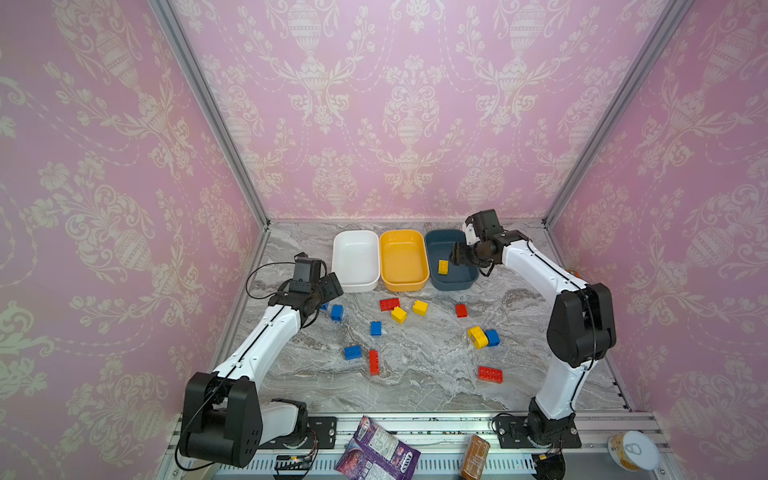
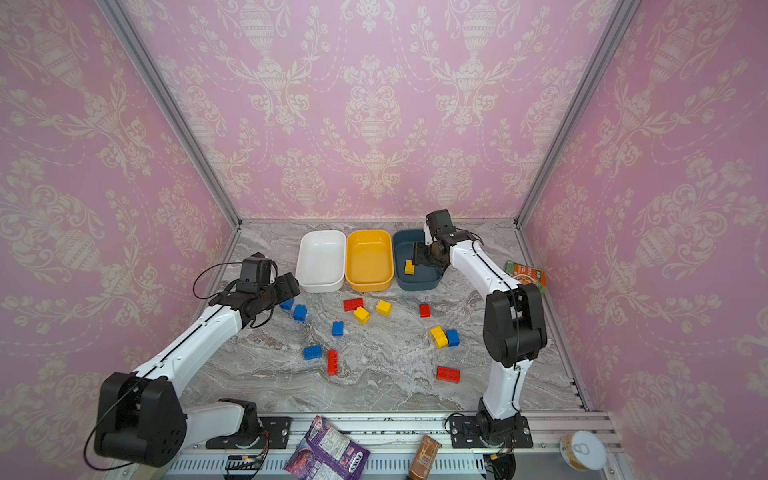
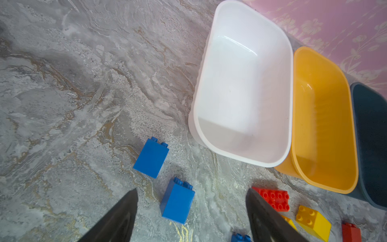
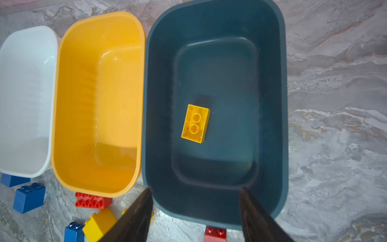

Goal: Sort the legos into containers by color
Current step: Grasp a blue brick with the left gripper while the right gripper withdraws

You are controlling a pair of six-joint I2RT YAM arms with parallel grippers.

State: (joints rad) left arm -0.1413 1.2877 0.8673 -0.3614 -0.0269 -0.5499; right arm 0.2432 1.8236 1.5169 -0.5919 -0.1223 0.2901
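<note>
Three containers stand in a row at the back: white [image 1: 355, 259], yellow-orange [image 1: 403, 259] and dark teal-blue [image 1: 453, 274]. One yellow lego [image 4: 195, 123] lies upside down on the teal tub's floor. My right gripper [image 4: 196, 188] hovers over that tub's near rim, open and empty. My left gripper [image 3: 191, 190] is open above two blue legos, one [image 3: 178, 204] between its fingers and one [image 3: 151, 158] just beyond, beside the white tub. Several red, yellow and blue legos lie loose on the marble table, among them a red one [image 1: 389, 304] and a yellow one [image 1: 398, 314].
A purple packet [image 1: 376, 451], a brown pouch [image 1: 475, 457] and a round can [image 1: 633, 451] lie on the front rail. A green snack packet [image 2: 524, 274] sits by the right wall. Pink walls close in the back and both sides.
</note>
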